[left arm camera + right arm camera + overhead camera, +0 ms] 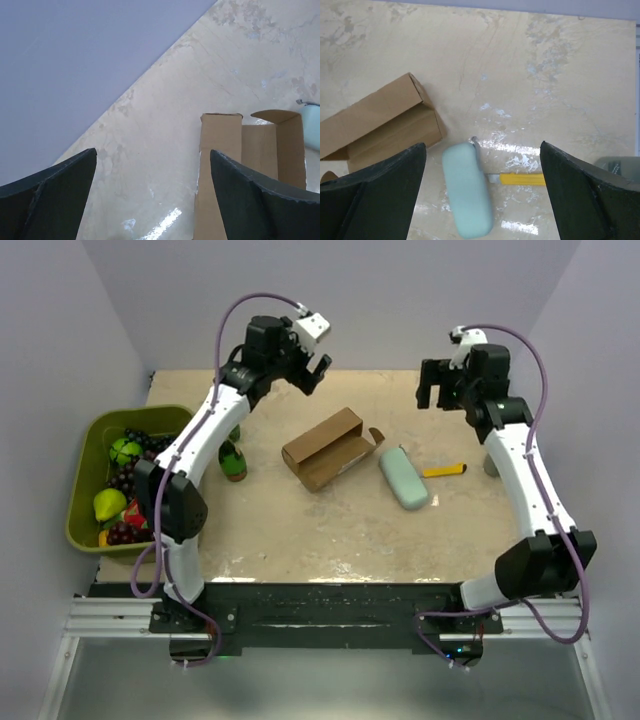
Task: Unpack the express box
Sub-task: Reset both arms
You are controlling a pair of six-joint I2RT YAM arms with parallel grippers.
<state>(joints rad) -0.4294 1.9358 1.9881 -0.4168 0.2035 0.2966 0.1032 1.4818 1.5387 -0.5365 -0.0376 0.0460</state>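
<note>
The express box (328, 450), a brown carton, lies open on the table's middle with its end flaps spread toward the right; it also shows in the left wrist view (220, 165) and the right wrist view (380, 122). A pale green case (403, 478) (467, 192) lies on the table just right of the box. Beside the case rests a yellow utility knife (443, 470) (522, 179). My left gripper (312, 375) (153, 152) hangs open above the far side, behind the box. My right gripper (437, 398) (483, 145) hangs open above the case and knife. Both hold nothing.
A green basket (84, 490) with grapes and other fruit stands at the left edge. A dark green item (232, 460) lies between basket and box. A small grey object (490, 466) sits by the right arm. Walls close in the back and sides.
</note>
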